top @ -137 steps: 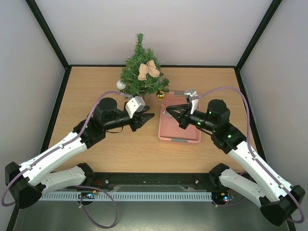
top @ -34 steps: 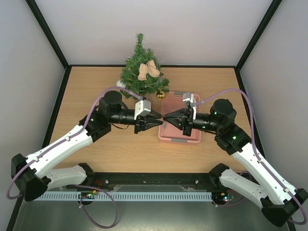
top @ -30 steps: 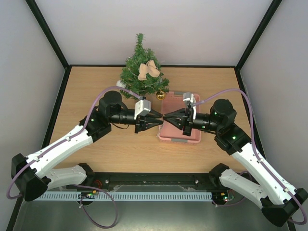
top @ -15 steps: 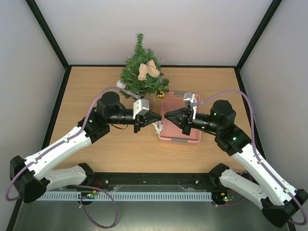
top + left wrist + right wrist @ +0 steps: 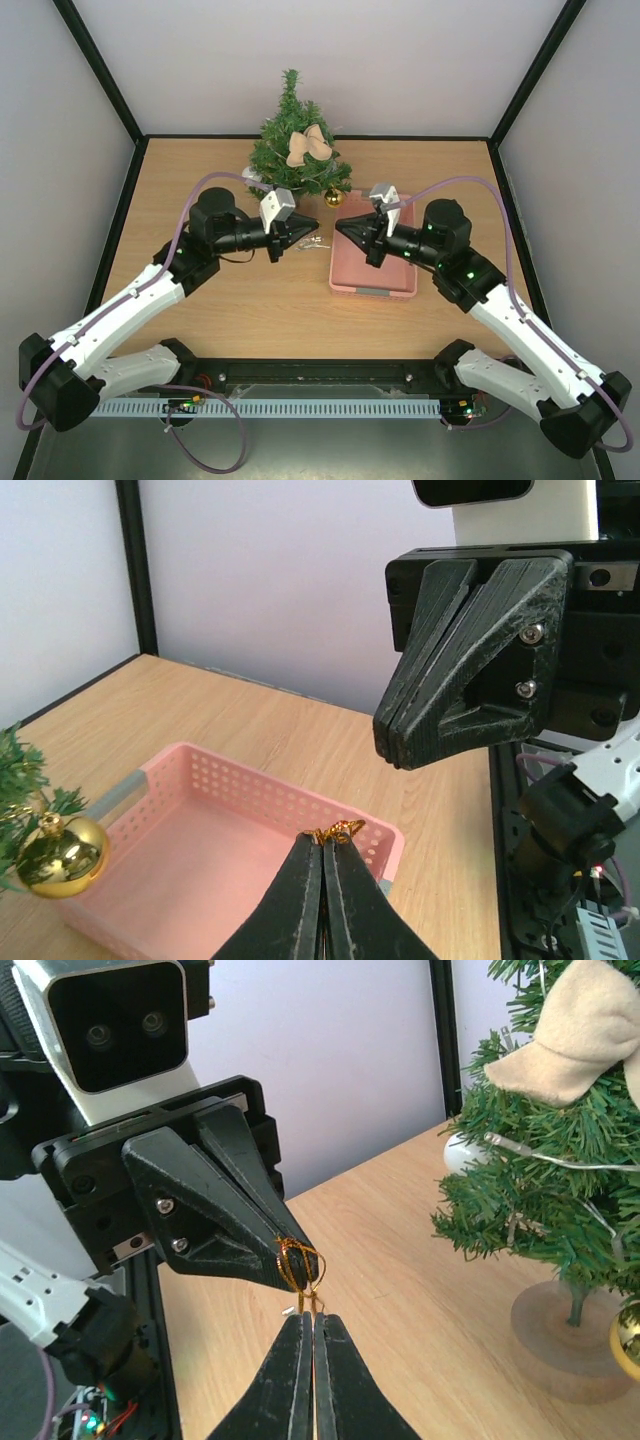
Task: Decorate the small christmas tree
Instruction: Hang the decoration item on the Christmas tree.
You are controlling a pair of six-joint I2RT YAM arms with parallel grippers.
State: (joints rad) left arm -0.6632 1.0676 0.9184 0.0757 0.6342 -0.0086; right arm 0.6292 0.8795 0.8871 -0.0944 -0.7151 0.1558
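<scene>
The small christmas tree (image 5: 295, 150) stands at the back of the table with a beige bow (image 5: 308, 145), a gold bauble (image 5: 334, 197) and a silver bauble (image 5: 251, 177) on it. My left gripper (image 5: 308, 236) is just in front of the tree, shut on the gold thread loop (image 5: 338, 831) of a small silver ornament (image 5: 314, 244) that hangs below its tips. My right gripper (image 5: 341, 225) points at it from a short gap away, shut and holding nothing. In the right wrist view the loop (image 5: 300, 1252) wraps the left gripper's tip (image 5: 296, 1265).
A pink perforated basket (image 5: 372, 278) lies under the right gripper, right of the tree; nothing shows inside it. The tree's round clear base (image 5: 570, 1340) rests on the wood. Black frame posts and pale walls close in the table.
The grippers met tip to tip over the basket's left edge. The left one shut on the ornament's loop and drew back left toward the tree; the right one lifted away a little.
</scene>
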